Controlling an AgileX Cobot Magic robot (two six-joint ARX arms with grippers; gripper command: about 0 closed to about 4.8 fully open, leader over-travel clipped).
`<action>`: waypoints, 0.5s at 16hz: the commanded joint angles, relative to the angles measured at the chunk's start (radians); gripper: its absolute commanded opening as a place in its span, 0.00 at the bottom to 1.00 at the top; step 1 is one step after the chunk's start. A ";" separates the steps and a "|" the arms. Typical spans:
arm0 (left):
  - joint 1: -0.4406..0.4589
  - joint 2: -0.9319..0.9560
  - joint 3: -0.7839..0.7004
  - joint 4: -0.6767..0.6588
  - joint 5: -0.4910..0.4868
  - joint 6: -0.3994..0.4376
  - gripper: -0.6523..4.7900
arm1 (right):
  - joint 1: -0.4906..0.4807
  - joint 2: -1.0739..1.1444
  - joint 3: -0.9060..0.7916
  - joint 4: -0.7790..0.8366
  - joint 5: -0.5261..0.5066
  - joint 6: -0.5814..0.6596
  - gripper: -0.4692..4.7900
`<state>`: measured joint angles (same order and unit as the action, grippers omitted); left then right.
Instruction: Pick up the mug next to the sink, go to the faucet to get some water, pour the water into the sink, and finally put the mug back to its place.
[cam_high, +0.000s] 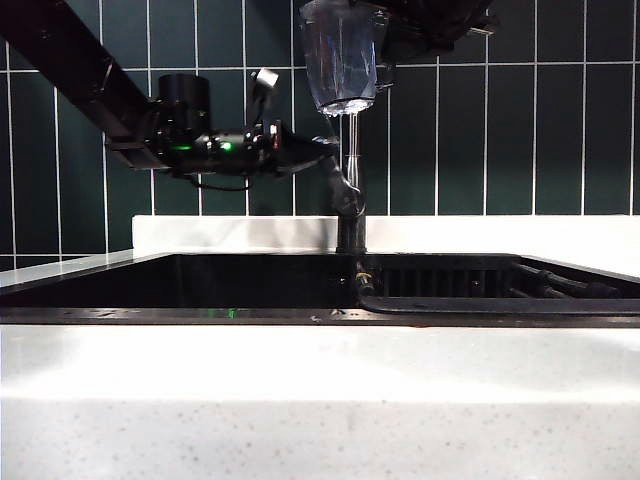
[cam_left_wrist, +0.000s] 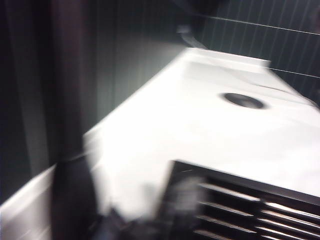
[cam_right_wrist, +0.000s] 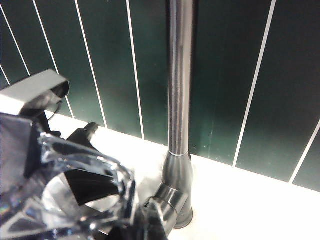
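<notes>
Glass, faceted and clear, the mug (cam_high: 340, 58) hangs high before the dark tiles (cam_high: 560, 130), pinched by the right gripper (cam_high: 385, 45) beside the slim metal faucet (cam_high: 351, 175). Left gripper (cam_high: 318, 150) reaches the faucet's lever (its jaws slightly open). The exterior view shows white speckled counter (cam_left_wrist: 200, 125); black sink (cam_high: 200, 285) lies below.

Left arm extends level from the upper left of the exterior view; left gripper (cam_high: 335, 160) sits at its tip, jaws slightly open. Right gripper (cam_high: 385, 45) is positioned high near the top edge, jaws closed on the mug (cam_high: 340, 55)
</notes>
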<state>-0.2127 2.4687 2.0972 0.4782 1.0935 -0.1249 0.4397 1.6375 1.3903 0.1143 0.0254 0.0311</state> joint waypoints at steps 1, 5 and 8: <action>0.054 0.006 0.006 -0.013 -0.219 -0.041 0.67 | 0.001 -0.015 0.011 0.093 -0.005 0.014 0.07; 0.101 0.004 0.005 -0.021 -0.117 -0.080 0.70 | 0.001 -0.016 0.011 0.095 -0.022 0.013 0.07; 0.133 -0.003 0.004 -0.017 -0.056 -0.096 0.68 | 0.001 -0.016 0.010 0.099 -0.024 0.013 0.07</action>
<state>-0.0814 2.4714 2.1025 0.4591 1.0260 -0.2172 0.4393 1.6379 1.3884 0.1280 0.0071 0.0311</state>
